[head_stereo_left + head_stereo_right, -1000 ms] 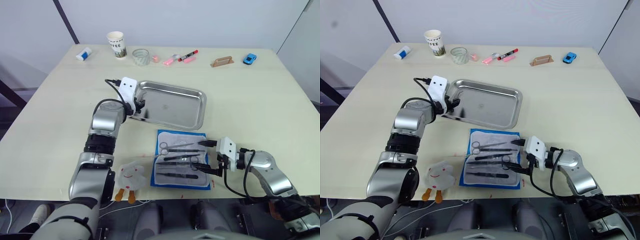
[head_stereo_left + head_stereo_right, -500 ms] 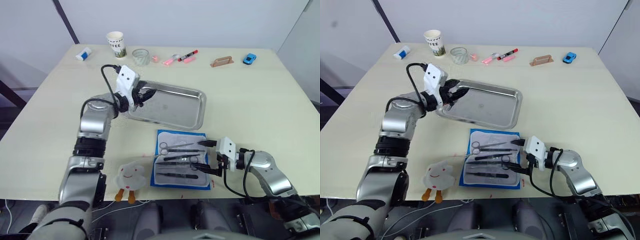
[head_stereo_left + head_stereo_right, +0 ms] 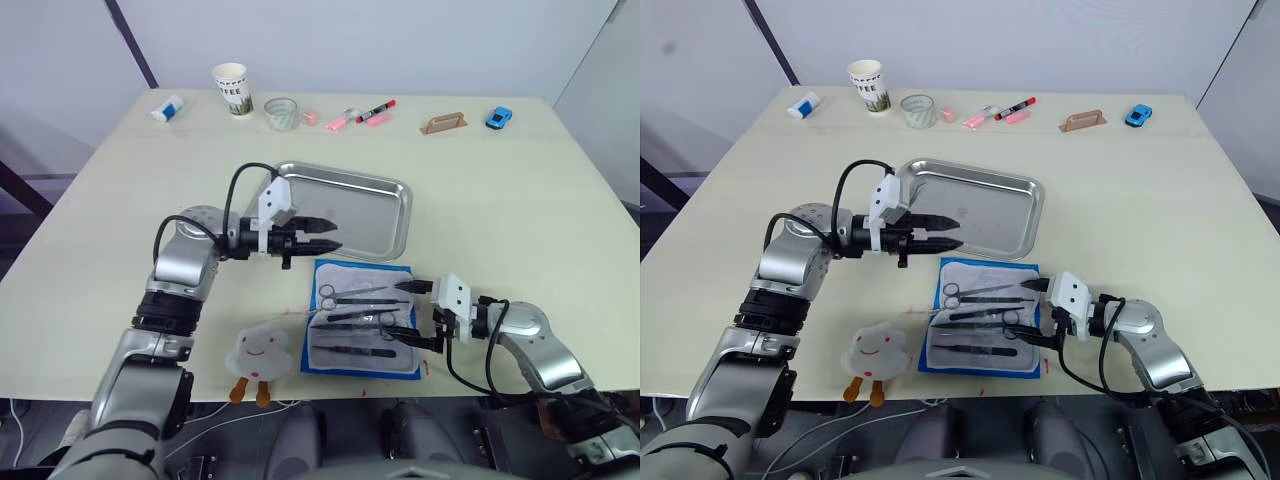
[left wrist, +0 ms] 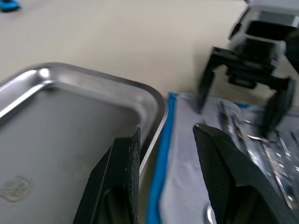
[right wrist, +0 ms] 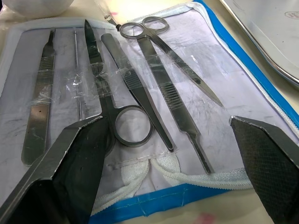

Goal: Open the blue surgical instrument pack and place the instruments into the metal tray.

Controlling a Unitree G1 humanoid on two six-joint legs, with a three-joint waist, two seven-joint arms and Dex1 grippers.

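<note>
Blue surgical instrument pack (image 3: 362, 318) lies open on the worktop (image 3: 520, 200), at 6 o'clock of the metal tray (image 3: 345, 210); the instruments (image 5: 140, 105) rest on its lining. Left pincer (image 3: 325, 233) hovers over the tray's near rim, fingers parted, empty. Right pincer (image 3: 420, 320) at the pack's 3 o'clock edge, spread wide, empty.

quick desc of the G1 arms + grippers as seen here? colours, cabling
Both arms are silver-grey metallic shells with black joint bands. Each wrist carries a white boxy camera module, fed by a looping black cable. The left gripper and right gripper each have two black, wedge-shaped fingers. No markings legible.
</note>
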